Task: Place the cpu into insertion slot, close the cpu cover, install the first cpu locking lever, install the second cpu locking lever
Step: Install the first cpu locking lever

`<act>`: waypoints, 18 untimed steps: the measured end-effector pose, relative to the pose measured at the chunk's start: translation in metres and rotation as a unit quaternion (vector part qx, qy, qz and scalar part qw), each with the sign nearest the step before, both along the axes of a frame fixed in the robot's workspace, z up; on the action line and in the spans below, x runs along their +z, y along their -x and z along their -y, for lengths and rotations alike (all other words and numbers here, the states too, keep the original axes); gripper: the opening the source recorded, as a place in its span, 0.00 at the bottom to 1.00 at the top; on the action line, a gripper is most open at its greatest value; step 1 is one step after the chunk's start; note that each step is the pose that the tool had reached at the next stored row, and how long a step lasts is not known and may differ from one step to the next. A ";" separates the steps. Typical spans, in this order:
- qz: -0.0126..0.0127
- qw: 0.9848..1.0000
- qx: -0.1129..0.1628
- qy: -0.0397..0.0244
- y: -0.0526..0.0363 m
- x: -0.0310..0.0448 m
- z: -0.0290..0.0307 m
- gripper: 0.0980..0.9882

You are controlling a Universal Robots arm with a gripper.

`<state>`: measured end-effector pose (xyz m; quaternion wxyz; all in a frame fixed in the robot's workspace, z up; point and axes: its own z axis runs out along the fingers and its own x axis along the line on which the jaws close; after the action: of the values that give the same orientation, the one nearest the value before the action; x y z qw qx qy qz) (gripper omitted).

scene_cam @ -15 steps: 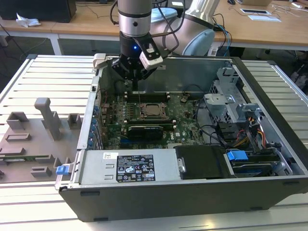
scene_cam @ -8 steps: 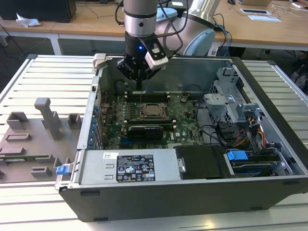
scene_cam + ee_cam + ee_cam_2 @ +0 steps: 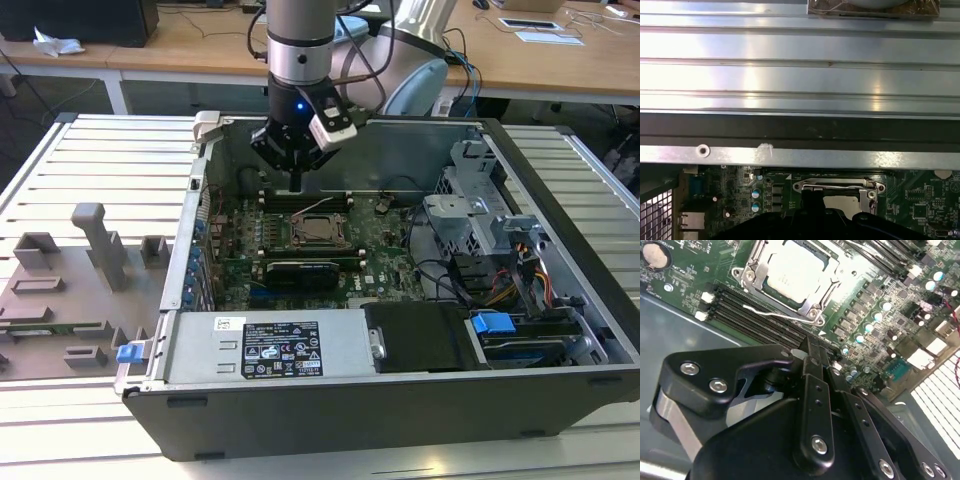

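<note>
Above the cpu [image 3: 795, 271], the claw [image 3: 296, 180]

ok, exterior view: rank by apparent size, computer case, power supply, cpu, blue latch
1. computer case
2. power supply
3. cpu and blue latch: these look about alike, and the latch sits nearer the camera, so no firm order.

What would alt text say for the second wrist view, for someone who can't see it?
A black claw, its fingers pressed together, hangs over a green motherboard. Beyond its tip, the cpu sits in its socket with the cpu cover shut around it. Dark memory slots run between claw and socket.
</note>
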<state>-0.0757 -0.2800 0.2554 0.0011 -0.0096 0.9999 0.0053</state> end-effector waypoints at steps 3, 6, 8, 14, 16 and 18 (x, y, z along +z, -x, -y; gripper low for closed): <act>0.000 1.000 0.000 0.000 0.0000 -0.0073 0.0001 0.01; 0.000 1.000 0.000 0.000 0.0000 -0.0153 0.0001 0.01; 0.000 1.000 0.000 0.000 0.0000 -0.0209 0.0001 0.01; 0.000 1.000 0.000 0.000 0.0000 -0.0293 0.0001 0.01; 0.000 1.000 0.000 0.000 0.0000 -0.0326 0.0001 0.01; 0.000 1.000 0.000 -0.001 0.0000 -0.0357 0.0001 0.01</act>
<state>-0.0757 -0.2801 0.2197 0.0012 -0.0096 0.9999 0.0062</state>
